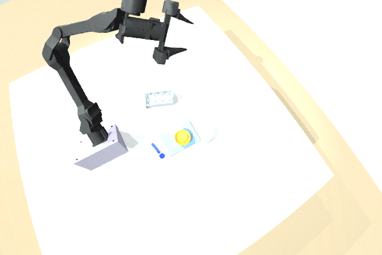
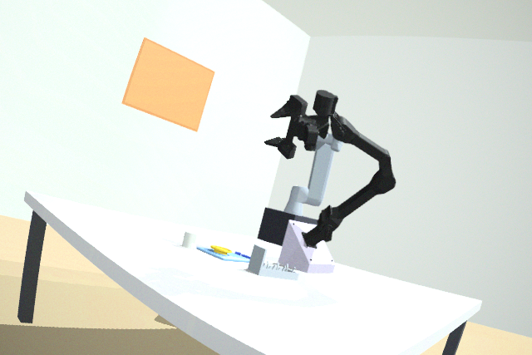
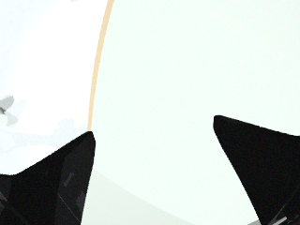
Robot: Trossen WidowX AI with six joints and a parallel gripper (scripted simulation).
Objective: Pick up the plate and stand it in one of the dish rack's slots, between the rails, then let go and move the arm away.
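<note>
Yellow and round, the plate [image 1: 182, 137] lies flat on a pale blue mat [image 1: 168, 146] near the middle of the white table [image 1: 246, 122], a bit toward the near edge. The dish rack [image 1: 160, 98] sits just behind it. The gripper [image 1: 182, 34] hangs high by the far edge, fingers spread wide, holding nothing. It should come down slowly over the plate's rim. The plate looks thin, I think, but it is small here.

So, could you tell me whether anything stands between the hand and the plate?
Nothing visible does. The open hand hangs high above the table; the yellow plate lies uncovered on a blue mat, with the dish rack off to one side.
</note>
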